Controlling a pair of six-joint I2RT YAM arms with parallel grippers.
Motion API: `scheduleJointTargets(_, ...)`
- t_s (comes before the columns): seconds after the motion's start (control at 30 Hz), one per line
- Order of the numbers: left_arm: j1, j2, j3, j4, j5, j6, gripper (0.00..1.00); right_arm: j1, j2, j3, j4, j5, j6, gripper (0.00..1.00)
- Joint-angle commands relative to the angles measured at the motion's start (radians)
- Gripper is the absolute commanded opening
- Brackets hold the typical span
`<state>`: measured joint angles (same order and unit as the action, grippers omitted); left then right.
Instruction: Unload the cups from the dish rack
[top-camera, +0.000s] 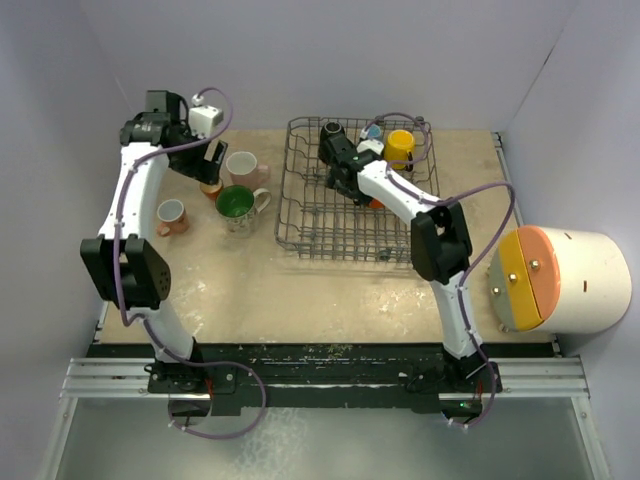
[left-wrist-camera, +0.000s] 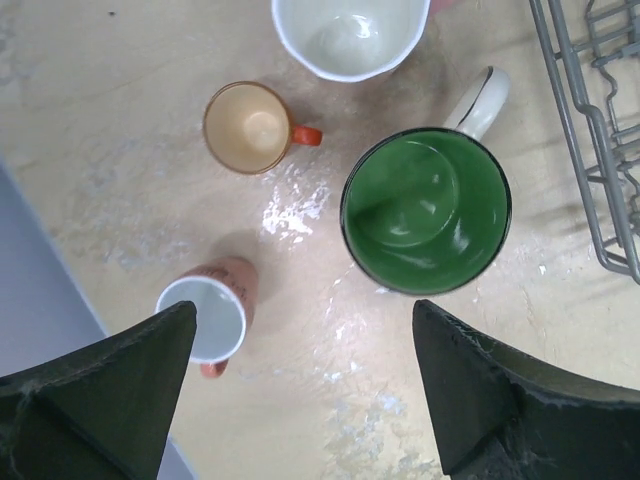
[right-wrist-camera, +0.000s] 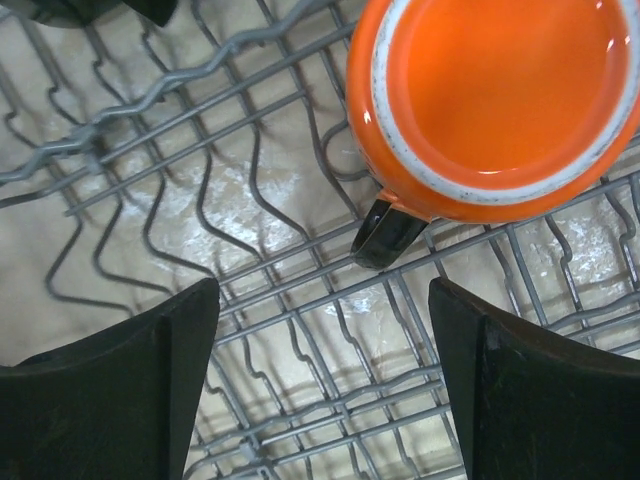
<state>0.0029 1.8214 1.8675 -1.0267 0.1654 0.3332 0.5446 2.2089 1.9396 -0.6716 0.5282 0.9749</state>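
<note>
Right wrist view has my right gripper (right-wrist-camera: 320, 330) spread and empty over the dish rack (top-camera: 283, 185), the orange cup (right-wrist-camera: 500, 90) inside it ahead-right, its seemingly dark handle pointing back toward my jaws.

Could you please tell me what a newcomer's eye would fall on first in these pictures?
Probably the huge white cylinder with its orange face, at the far right. Next, the grey dish rack at centre, where the right arm's open jaws hover over an orange mug. Left of the rack, the green-lined mug stands out among four unloaded cups.
</note>
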Motion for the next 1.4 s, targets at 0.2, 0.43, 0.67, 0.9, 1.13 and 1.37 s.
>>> scheduleJointTargets(0.2,0.052,-0.176,-0.088,-0.075,0.134,0.062,0.92,-0.007,0.065,0.076,-0.150,0.133,0.076,0.78)
scheduleJointTargets(0.43,0.053,-0.209,-0.134,-0.079,0.167,0.073,0.91,-0.007,0.013,-0.023,-0.116,0.170,0.050,0.65)
scheduleJointTargets(0.67,0.053,-0.212,-0.137,-0.078,0.189,0.056,0.90,-0.022,-0.021,-0.067,-0.079,0.180,-0.023,0.56)
scheduleJointTargets(0.9,0.052,-0.211,-0.137,-0.079,0.195,0.052,0.90,-0.027,-0.031,-0.085,0.022,0.136,-0.161,0.51)
scheduleJointTargets(1.13,0.052,-0.209,-0.131,-0.075,0.196,0.049,0.89,-0.042,-0.015,-0.092,0.045,0.087,-0.205,0.33)
scheduleJointTargets(1.37,0.053,-0.210,-0.139,-0.061,0.186,0.053,0.88,-0.042,-0.059,-0.100,0.043,0.088,-0.212,0.04)
